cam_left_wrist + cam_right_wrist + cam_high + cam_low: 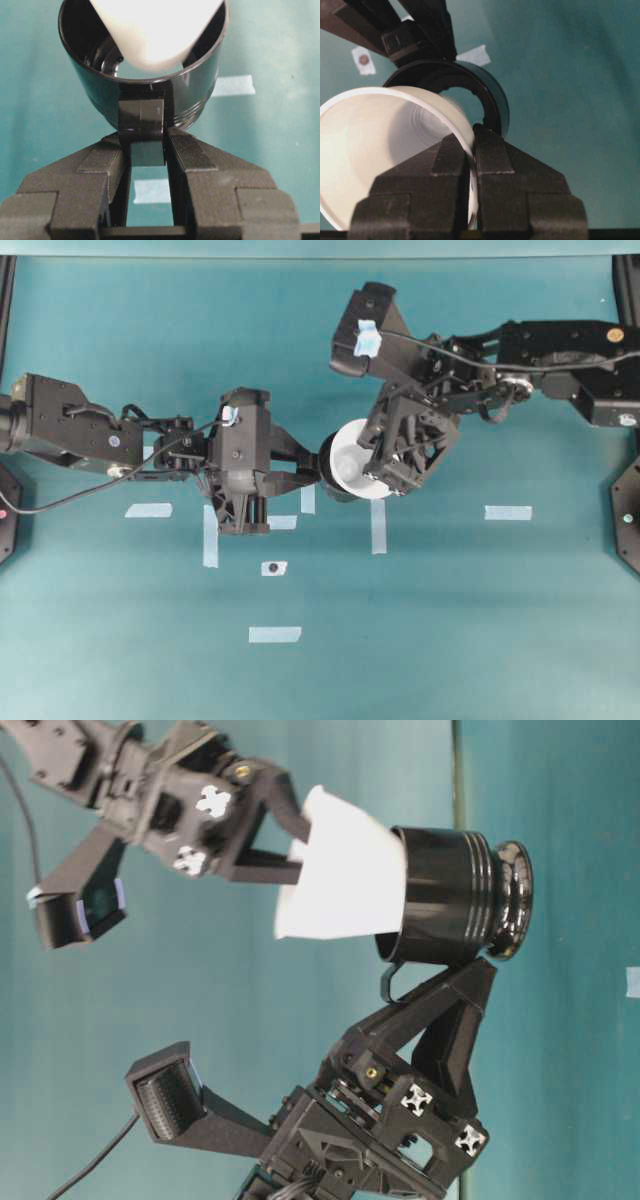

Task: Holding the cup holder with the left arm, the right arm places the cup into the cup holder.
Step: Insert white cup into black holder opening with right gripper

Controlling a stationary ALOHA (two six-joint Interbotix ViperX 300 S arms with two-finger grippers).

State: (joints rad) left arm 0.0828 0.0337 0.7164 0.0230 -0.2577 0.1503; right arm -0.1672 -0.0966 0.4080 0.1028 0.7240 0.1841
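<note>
The glossy black cup holder [100, 85] is held by its stubby handle [145, 125], with my left gripper [146, 145] shut on that handle. The white paper cup [380, 150] hangs tilted, its narrow base partly inside the holder's mouth [492, 100]. My right gripper [472, 135] is shut on the cup's rim wall, one finger inside and one outside. From the table level, the cup [345, 880] sticks out of the holder [450, 895] at a slant. Overhead, the left gripper [305, 472] and right gripper [385, 465] meet at the cup [350, 472] in mid-table.
Several pale tape strips lie on the teal table, such as one at the right [508, 512] and one near the front [275, 634]. A small tag with a dark dot [273, 568] lies below the left gripper. Dark stands flank both table sides.
</note>
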